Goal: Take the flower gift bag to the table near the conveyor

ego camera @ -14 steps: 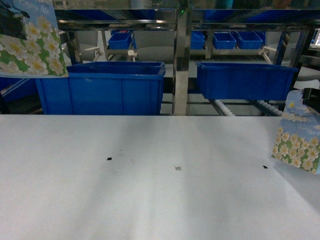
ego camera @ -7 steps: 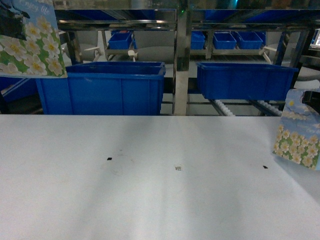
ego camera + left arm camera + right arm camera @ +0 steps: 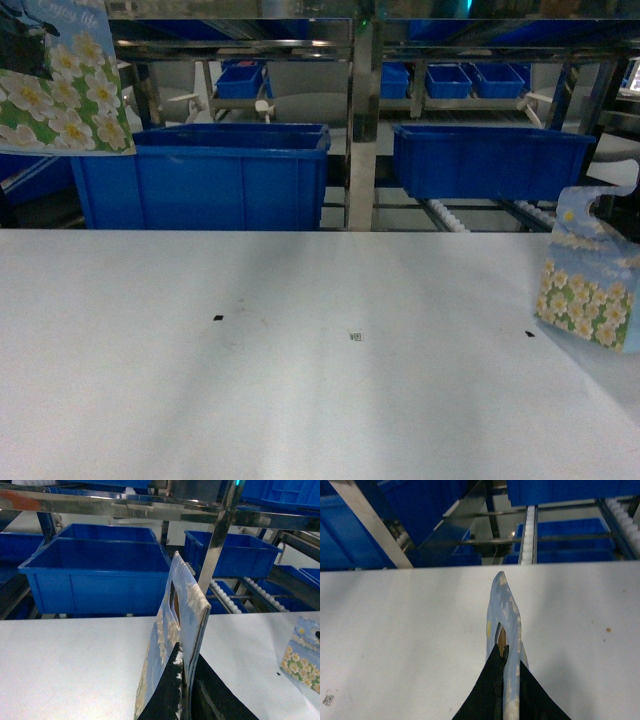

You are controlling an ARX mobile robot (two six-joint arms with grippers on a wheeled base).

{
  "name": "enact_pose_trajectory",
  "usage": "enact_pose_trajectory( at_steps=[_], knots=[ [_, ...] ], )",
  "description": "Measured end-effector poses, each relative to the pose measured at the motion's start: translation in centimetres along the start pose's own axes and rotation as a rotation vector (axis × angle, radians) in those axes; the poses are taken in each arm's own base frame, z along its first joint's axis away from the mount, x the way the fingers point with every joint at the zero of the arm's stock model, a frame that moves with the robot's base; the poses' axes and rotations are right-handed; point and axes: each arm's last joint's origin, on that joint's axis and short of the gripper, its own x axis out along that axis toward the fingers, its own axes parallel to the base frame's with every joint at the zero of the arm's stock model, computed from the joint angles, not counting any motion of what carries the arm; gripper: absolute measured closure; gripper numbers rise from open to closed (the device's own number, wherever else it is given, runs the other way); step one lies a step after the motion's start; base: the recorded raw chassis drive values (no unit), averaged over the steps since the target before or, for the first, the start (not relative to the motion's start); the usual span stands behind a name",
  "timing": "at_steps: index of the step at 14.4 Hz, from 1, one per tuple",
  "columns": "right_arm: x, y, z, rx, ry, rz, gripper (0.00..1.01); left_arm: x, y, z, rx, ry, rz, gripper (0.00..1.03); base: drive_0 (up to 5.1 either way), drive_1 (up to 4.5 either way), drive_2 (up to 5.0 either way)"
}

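The left gripper [image 3: 182,680] has its black fingers pressed together on the edge of a flower bag [image 3: 175,630], which stands upright above the table [image 3: 75,665]. In the head view this bag [image 3: 60,80] hangs at the top left, clear of the table [image 3: 300,380], with the gripper [image 3: 25,45] only partly seen as a dark shape at its upper edge.

The right gripper [image 3: 504,665] is likewise pinched on a second bag [image 3: 504,615], seen edge-on, thin and upright over the white top. In the head view that bag [image 3: 590,290] sits at the right edge, low near the table surface; whether its bottom touches the top I cannot tell from here.

Count: two flower bags, both printed with white-and-yellow blossoms on green below a pale blue sky. The left one bears slanted white script near its top, too blurred to read with confidence.

On the table there are two tiny black marks [image 3: 218,318] and one small square code tag [image 3: 356,336], its pattern illegible.

Behind the far edge stands the conveyor [image 3: 360,120], a steel frame with white roller tracks [image 3: 445,215]. Two large blue bins [image 3: 230,175] sit at its front, left and right of the central post, and four smaller blue bins [image 3: 240,80] show deeper in.
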Motion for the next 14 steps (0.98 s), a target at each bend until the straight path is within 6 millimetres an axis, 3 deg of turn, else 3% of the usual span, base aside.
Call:
enact_pose_trajectory(
  at_steps=[2, 3, 8, 10, 11, 14],
  knots=[
    [-0.2, 0.3, -1.0, 0.004, 0.031, -0.001, 0.99, 0.0, 0.0, 0.0, 0.000, 0.000, 0.000, 1.01, 0.0, 0.00, 0.0],
    [-0.4, 0.6, -1.4, 0.008, 0.059, -0.001, 0.90, 0.0, 0.0, 0.0, 0.000, -0.001, -0.001, 1.01, 0.0, 0.00, 0.0],
    [-0.6, 1.1, -1.8, 0.024, 0.082, 0.015, 0.28, 0.0, 0.0, 0.0, 0.000, 0.000, 0.000, 1.01, 0.0, 0.00, 0.0],
    [-2.7, 3.8, 0.0, 0.057, 0.068, 0.105, 0.04, 0.0, 0.0, 0.0, 0.000, 0.000, 0.000, 1.01, 0.0, 0.00, 0.0],
    [-3.3, 4.7, 1.0, 0.073, 0.054, 0.133, 0.01, 0.0, 0.0, 0.0, 0.000, 0.000, 0.000, 1.01, 0.0, 0.00, 0.0],
    [-4.8, 6.3, 3.4, 0.072, -0.008, 0.198, 0.04, 0.0, 0.0, 0.0, 0.000, -0.001, -0.001, 1.01, 0.0, 0.00, 0.0]
  ],
)
